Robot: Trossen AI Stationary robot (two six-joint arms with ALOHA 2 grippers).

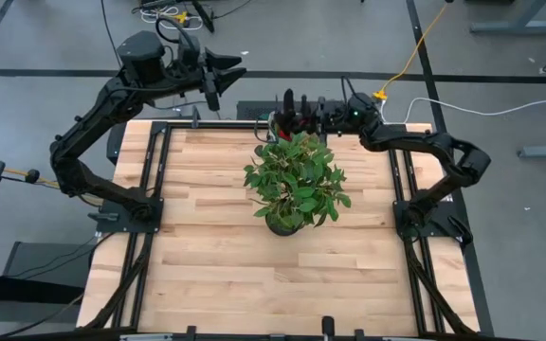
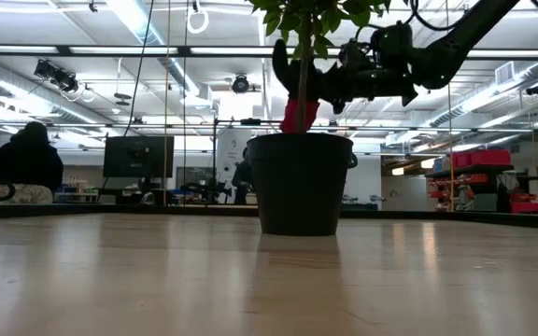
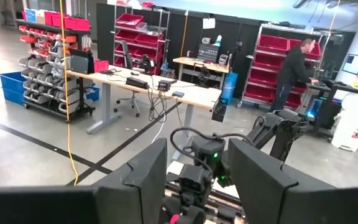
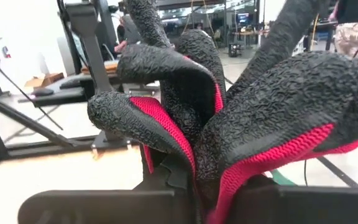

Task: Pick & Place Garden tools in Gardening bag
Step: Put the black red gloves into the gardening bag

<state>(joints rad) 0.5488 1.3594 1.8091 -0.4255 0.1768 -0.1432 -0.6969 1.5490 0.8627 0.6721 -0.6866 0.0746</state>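
My right gripper (image 1: 303, 112) is shut on a pair of red-and-black gloves (image 4: 197, 106), high over the table's far edge, right behind the foliage of the potted plant (image 1: 297, 180). In the low view the gloves (image 2: 299, 112) show beside the plant's stem, above the dark pot (image 2: 302, 182). My left gripper (image 1: 224, 78) is open and empty, raised beyond the far left corner and pointing toward the right gripper; its own view (image 3: 197, 180) shows that arm between its fingers. The gardening bag and the other tools are not in view. My right gripper pinches the gloves between its two fingers near their red-lined lower part (image 4: 194, 180); the gloves themselves hide the exact place. It comes level from the table's right. The black glove fingers (image 4: 166, 68) stick out past the gripper, and the gloves are lifted clear of the table.
The potted plant stands in the middle of the wooden table (image 1: 207, 265), its foliage reaching close to the right gripper. Bare wood lies on the near half. People and red storage racks (image 3: 284, 56) stand in the room beyond.
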